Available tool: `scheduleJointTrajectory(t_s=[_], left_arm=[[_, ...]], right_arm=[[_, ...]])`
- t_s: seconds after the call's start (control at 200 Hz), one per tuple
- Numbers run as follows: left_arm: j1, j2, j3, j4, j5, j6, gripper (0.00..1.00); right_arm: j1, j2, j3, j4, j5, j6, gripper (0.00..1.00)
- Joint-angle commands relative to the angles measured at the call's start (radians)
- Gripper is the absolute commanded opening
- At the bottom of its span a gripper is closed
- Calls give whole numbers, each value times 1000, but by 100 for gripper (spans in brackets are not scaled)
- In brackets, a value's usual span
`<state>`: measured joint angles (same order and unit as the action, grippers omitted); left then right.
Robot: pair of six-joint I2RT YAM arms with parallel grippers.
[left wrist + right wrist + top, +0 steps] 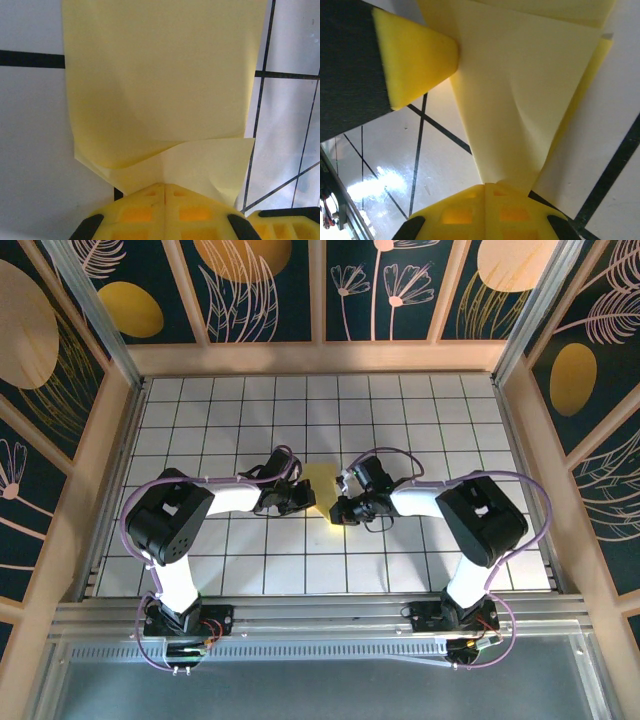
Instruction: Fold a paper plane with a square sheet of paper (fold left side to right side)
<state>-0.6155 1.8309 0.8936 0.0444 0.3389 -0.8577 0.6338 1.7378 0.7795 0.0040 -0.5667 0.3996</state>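
From above, both arms are bent at the elbow and reach inward along the bench (420,420). The left arm's forearm points right, the right arm's points left. The left pincer (300,502) and right pincer (340,510) sit low, close together near the middle of the grid. The yellow paper (318,483) lies between them, partly hidden by both.

In the left wrist view, the left pincer (165,187) is closed, its fingers pressed together. The near edge of the paper (160,90) runs into their tips. A lower layer peeks out under the upper one.

In the right wrist view, the right pincer (485,187) is also closed, pinching the paper (520,100), which narrows to its tips and fans out away from them. The left pincer's yellow finger (415,60) touches the sheet's left edge.
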Motion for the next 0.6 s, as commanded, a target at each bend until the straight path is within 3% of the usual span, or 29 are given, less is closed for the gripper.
scheduleJointTrajectory(t_s=[0.0,0.385,0.595], left_arm=[[12,42,-22,-120,-107,12,0],[10,-64,0,-116,-109,27,1],[-1,-150,-59,-48,-26,13,0]], right_arm=[[-6,21,0,4,29,5,0],[-7,43,-31,-96,129,43,0],[-7,52,-17,-165,223,64,0]])
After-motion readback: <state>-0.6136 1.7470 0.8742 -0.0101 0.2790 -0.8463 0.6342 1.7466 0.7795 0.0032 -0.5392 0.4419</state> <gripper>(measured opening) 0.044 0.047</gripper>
